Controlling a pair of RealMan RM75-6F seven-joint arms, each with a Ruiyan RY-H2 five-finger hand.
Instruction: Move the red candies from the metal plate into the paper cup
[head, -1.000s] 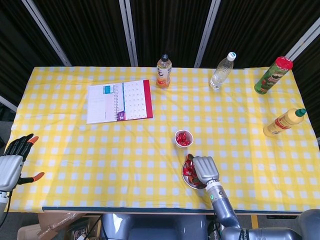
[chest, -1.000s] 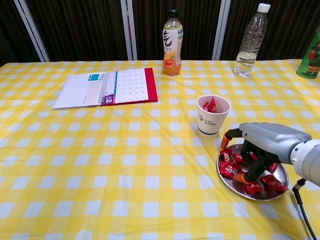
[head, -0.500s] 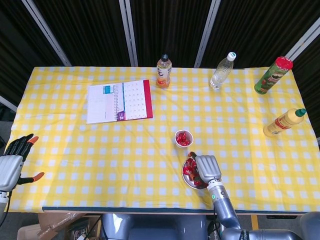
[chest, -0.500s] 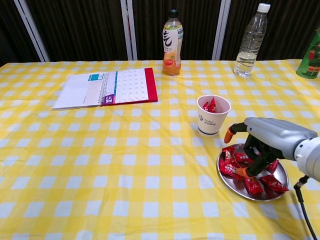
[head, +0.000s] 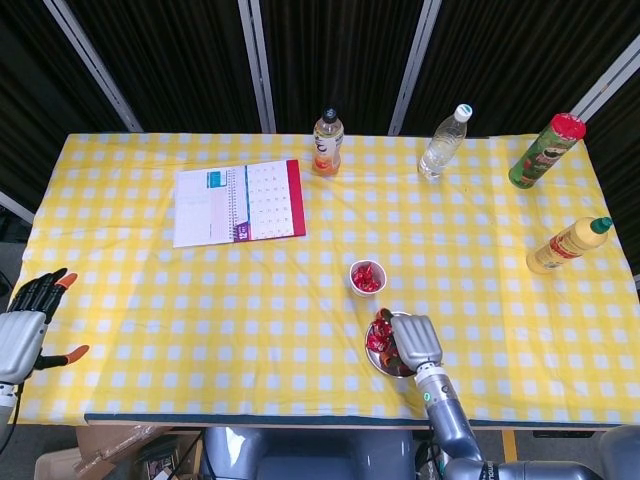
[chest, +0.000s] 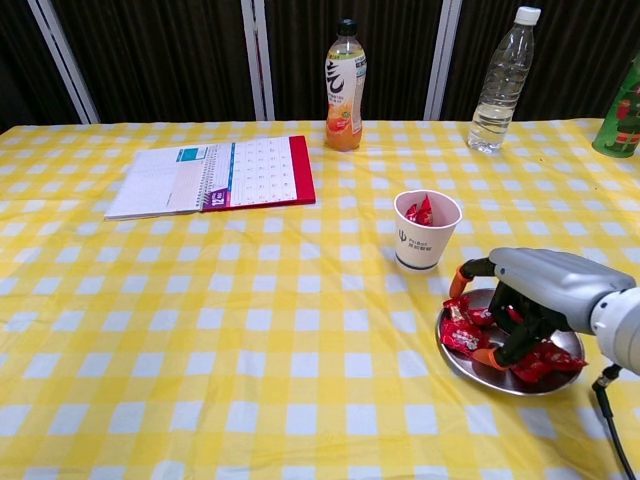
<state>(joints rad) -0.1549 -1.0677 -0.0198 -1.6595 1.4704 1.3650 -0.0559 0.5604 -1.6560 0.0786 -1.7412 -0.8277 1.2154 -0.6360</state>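
Note:
The metal plate (chest: 462, 360) lies near the table's front right and holds several red candies (chest: 458, 328). In the head view the plate (head: 374, 361) is partly under my right hand (head: 416, 340). In the chest view my right hand (chest: 537, 287) hangs over the plate with its fingers curled down among the candies. Whether a candy is pinched is hidden. The paper cup (chest: 427, 231) stands just behind the plate with red candies in it; the head view shows this cup (head: 367, 277) too. My left hand (head: 27, 323) hangs off the table's left edge, fingers apart and holding nothing.
An open calendar notebook (head: 238, 202) lies at the back left. An orange drink bottle (head: 327, 142), a clear water bottle (head: 443, 142) and a green can (head: 546, 150) line the back edge. A yellow squeeze bottle (head: 567, 245) stands at the right.
My right hand has barely moved over the plate. The candies at the plate's front have bunched together under its fingers. The left hand has not moved.

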